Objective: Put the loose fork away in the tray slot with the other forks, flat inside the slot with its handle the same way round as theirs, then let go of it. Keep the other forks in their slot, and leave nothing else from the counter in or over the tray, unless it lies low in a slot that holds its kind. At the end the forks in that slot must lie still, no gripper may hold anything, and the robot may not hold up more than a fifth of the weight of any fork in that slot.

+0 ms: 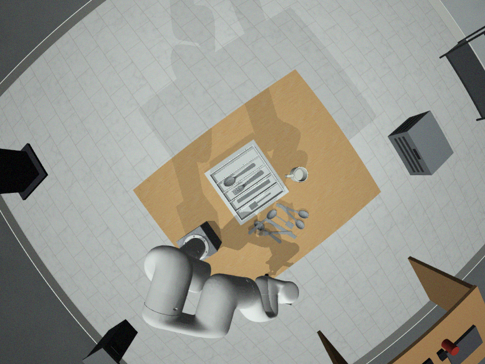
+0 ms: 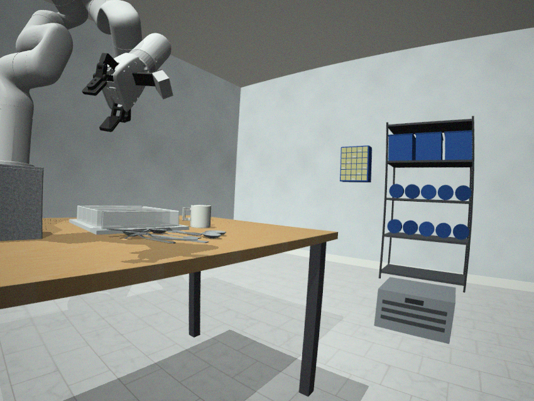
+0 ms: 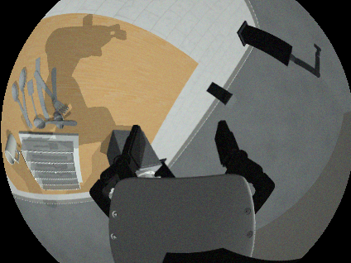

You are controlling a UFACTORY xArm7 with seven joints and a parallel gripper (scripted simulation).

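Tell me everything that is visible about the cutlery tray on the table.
The cutlery tray is a pale grey, roughly square organiser with raised walls and a flat flange around its base. Dividers split it into long parallel slots. One slot holds a spoon, the next a fork, and others hold darker pieces too small to identify. It lies flat on the wooden table, near the middle, with loose cutlery beside one edge and a white mug nearby. The gripper is open, high above it.
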